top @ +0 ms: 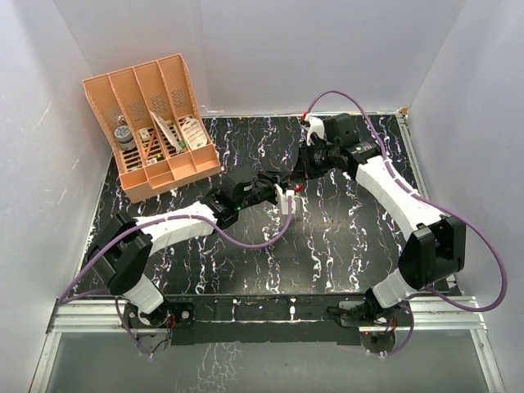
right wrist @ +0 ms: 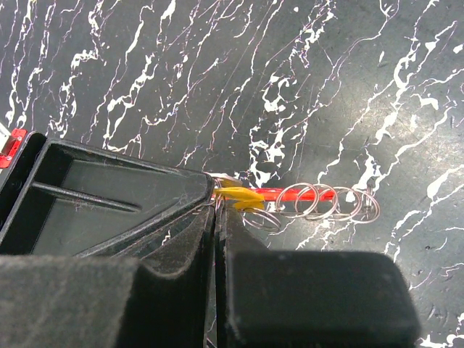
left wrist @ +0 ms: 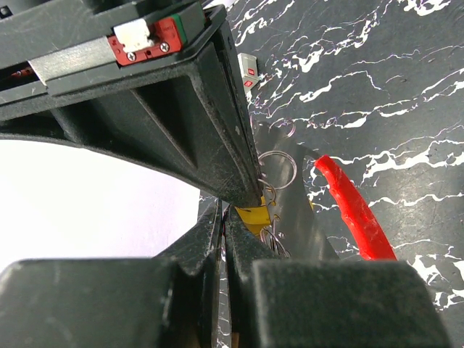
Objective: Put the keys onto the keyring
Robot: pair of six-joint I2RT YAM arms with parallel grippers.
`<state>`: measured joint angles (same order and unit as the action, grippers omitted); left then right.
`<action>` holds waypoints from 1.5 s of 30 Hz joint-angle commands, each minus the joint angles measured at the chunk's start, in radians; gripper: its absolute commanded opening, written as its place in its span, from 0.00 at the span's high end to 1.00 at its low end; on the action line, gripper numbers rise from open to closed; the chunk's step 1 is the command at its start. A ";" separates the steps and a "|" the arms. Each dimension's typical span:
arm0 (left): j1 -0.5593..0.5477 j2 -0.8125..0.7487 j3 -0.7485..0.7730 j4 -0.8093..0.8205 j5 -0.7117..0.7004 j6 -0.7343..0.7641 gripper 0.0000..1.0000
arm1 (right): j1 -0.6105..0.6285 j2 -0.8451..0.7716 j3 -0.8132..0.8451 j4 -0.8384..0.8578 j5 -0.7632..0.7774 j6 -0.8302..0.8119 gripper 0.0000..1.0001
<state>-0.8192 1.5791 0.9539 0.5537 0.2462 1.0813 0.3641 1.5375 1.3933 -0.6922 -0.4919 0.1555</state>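
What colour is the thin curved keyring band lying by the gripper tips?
Red. The thin curved keyring band shows best in the left wrist view.

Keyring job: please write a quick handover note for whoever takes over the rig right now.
Left gripper: shut. Right gripper: shut. Both tips meet at the yellow-headed key. I cannot tell which one pinches it.
Red keyring: runs out from the yellow head, with several thin wire rings along it.
Done: key and keyring are together between the two arms.
Left: check that the key is actually threaded on. No other keys can be made out, so find them and add them.
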 commanded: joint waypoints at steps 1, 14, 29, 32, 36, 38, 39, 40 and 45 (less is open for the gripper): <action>0.003 -0.003 0.060 0.097 0.010 0.008 1.00 | 0.016 -0.014 0.032 -0.004 -0.049 0.005 1.00; 0.004 0.000 0.050 0.113 -0.006 -0.009 1.00 | 0.016 -0.056 0.024 0.046 -0.008 0.028 0.81; 0.004 -0.026 0.051 0.115 -0.041 -0.093 1.00 | 0.013 -0.193 -0.050 0.172 0.184 0.061 0.76; 0.004 -0.033 0.057 0.107 -0.045 -0.115 1.00 | 0.012 -0.241 -0.117 0.239 0.214 0.070 0.76; 0.004 -0.039 0.066 0.100 -0.049 -0.145 1.00 | 0.013 -0.329 -0.267 0.420 0.239 0.070 0.77; 0.003 -0.041 0.069 0.099 -0.051 -0.153 1.00 | 0.012 -0.381 -0.363 0.536 0.230 0.067 0.77; 0.004 -0.042 0.069 0.101 -0.051 -0.155 1.00 | 0.012 -0.407 -0.412 0.591 0.227 0.067 0.77; 0.003 -0.044 0.071 0.101 -0.053 -0.158 1.00 | 0.013 -0.432 -0.456 0.656 0.225 0.064 0.77; 0.003 -0.047 0.075 0.095 -0.056 -0.172 1.00 | 0.012 -0.509 -0.630 0.890 0.228 0.052 0.77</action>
<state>-0.8173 1.5917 0.9821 0.6193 0.1905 0.9325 0.3733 1.0824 0.8249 -0.1154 -0.2787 0.2153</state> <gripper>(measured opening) 0.008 0.231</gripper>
